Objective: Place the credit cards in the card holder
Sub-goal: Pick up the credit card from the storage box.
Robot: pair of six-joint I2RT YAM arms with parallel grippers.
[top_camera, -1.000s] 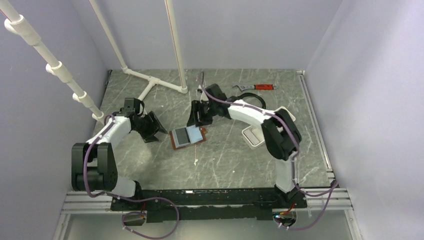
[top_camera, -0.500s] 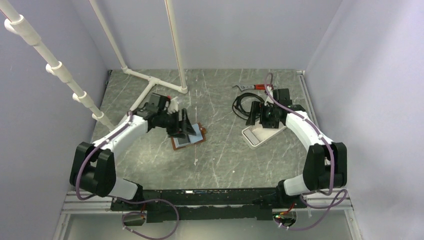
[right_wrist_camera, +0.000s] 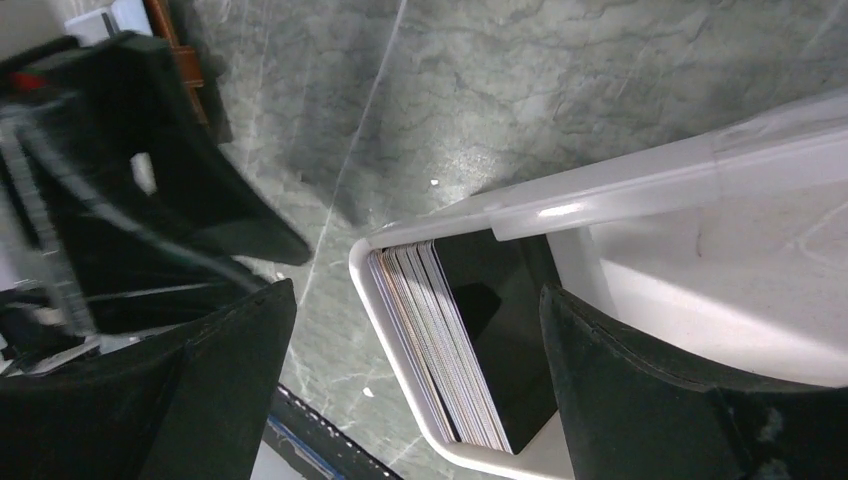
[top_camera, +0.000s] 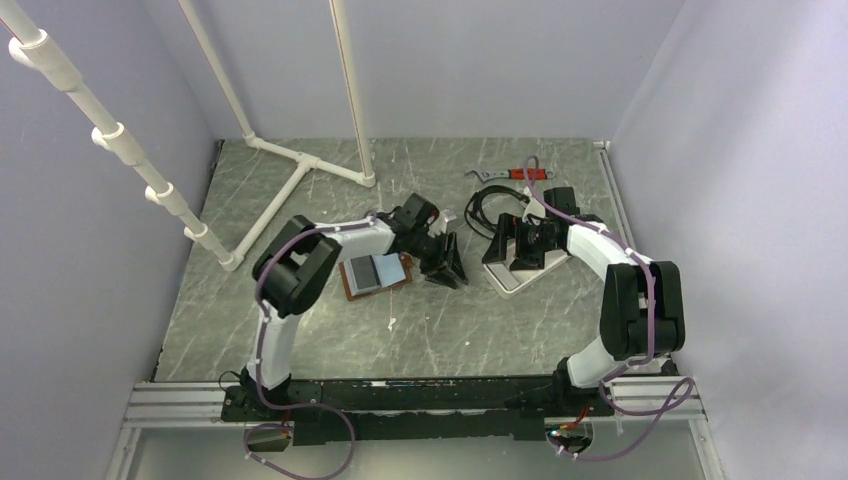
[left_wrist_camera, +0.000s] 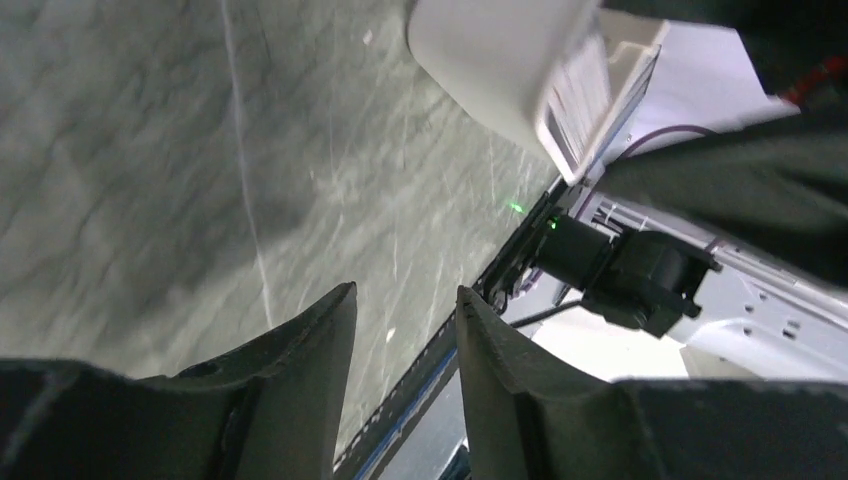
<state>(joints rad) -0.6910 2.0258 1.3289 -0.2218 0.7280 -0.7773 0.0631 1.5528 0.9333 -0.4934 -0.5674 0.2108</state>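
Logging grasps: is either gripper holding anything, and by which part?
Nothing is held. Left gripper is empty; right gripper straddles the cards, open.

Light: even, soft, from overhead; shadows faint.
Glare: bright spot on rim of white tray (right_wrist_camera: 560,210).
Blur: left wrist view smeared.
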